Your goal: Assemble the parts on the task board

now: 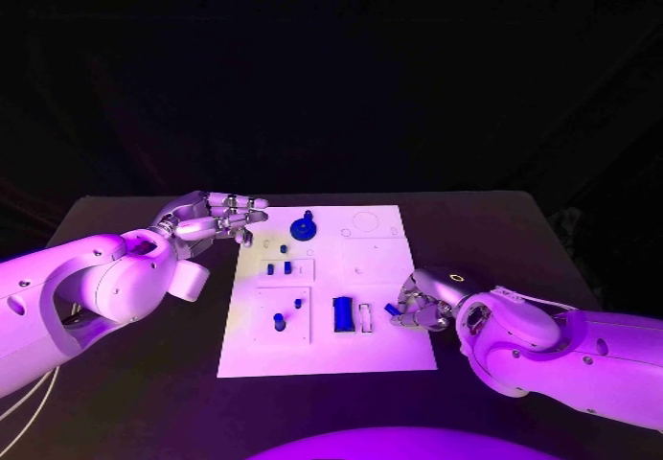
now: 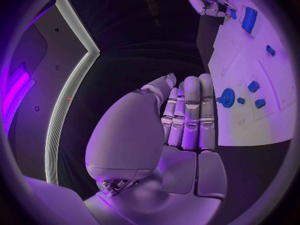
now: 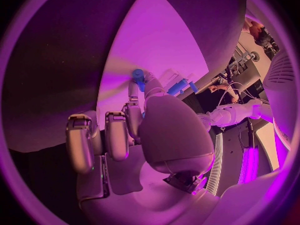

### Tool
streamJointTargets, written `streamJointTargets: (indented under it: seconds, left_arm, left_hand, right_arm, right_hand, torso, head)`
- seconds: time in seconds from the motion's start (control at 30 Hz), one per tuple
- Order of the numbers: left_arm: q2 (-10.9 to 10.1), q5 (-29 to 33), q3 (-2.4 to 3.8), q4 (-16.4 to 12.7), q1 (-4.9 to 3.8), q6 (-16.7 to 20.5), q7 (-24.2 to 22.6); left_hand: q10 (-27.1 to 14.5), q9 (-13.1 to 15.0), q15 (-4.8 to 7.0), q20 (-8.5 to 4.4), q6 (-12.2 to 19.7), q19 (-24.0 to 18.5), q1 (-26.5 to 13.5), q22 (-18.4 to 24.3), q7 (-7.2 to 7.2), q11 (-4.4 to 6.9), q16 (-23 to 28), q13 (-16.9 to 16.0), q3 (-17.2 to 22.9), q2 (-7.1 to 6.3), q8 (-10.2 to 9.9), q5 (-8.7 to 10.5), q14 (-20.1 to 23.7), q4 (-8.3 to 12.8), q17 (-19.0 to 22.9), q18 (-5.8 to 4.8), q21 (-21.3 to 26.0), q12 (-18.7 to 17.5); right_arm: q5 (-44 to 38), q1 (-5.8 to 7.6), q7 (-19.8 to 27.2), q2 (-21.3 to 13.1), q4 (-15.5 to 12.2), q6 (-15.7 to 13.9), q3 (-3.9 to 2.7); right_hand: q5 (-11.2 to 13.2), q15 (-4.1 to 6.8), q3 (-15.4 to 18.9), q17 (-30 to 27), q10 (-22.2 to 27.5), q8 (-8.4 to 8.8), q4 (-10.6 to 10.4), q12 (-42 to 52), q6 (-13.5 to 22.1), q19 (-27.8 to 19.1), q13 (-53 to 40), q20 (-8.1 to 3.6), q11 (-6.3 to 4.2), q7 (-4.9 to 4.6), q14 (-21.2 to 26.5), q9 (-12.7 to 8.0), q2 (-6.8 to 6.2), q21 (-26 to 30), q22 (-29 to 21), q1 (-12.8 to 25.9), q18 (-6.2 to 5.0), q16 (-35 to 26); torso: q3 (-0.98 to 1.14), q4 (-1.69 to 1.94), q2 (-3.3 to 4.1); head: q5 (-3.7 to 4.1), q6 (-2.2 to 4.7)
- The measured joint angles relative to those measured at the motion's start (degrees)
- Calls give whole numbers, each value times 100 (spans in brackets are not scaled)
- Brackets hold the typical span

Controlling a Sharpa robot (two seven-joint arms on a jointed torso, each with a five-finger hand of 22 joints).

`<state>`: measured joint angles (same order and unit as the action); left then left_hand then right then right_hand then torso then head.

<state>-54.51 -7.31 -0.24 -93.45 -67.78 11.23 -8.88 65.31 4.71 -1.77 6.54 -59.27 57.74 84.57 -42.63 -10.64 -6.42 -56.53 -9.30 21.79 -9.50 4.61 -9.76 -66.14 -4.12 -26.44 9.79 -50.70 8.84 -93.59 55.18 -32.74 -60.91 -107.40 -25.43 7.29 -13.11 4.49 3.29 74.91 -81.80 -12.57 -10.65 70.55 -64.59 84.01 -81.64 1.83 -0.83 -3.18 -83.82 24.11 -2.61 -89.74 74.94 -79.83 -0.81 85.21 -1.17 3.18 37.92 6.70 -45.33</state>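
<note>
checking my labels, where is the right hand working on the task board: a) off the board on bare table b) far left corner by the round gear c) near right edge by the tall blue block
c: the right hand sits over the task board's near right edge, its fingertips at a small blue part just right of the tall blue block.

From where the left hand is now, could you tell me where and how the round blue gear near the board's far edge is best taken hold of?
I would grip the blue gear by its rim, coming from above. It seems to lie flat on the task board, so its sides offer little. The left hand is beside the board's far left corner, holding nothing, with a short reach.
</note>
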Motion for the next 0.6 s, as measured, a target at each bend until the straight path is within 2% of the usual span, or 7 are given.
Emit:
streamJointTargets:
  seconds: [0.33,0.43,0.6]
  left_arm:
    - [1,1,0,-1,0,-4,2]
    - [2,1,-1,-1,0,-5,2]
    - [3,1,-2,-2,1,-5,4]
  left_hand:
    - [0,0,0,0,0,0,0,0,0,0,0,1,0,0,0,0,0,0,0,0,0,0]
    - [0,0,0,0,0,0,0,0,0,0,0,1,0,0,0,0,0,0,0,0,0,0]
    - [-16,1,0,21,0,21,-17,-1,0,-16,0,-4,0,17,0,0,0,0,6,0,-1,0]
  right_arm:
    - [-290,-6,-136,40,-62,120,-3]
    - [-336,-6,-179,45,-83,134,-3]
    - [-294,5,-267,13,-169,109,9]
  right_hand:
    - [-840,0,-350,-1,21,75,59,-83,-26,0,0,0,-21,4,0,0,-127,0,-1,-127,0,0]
    - [-973,0,-455,-1,21,115,54,-92,-29,0,1,0,-21,8,0,-34,-134,0,-1,-134,0,0]
    - [-974,0,-746,-1,21,152,44,-119,-42,0,14,0,-20,23,0,-175,-171,0,-1,-171,0,0]
  torso:
    - [0,-2,-1]
    - [0,-2,-1]
    - [0,-2,-1]
  head:
    - [10,14]
    - [10,17]
    - [-4,24]
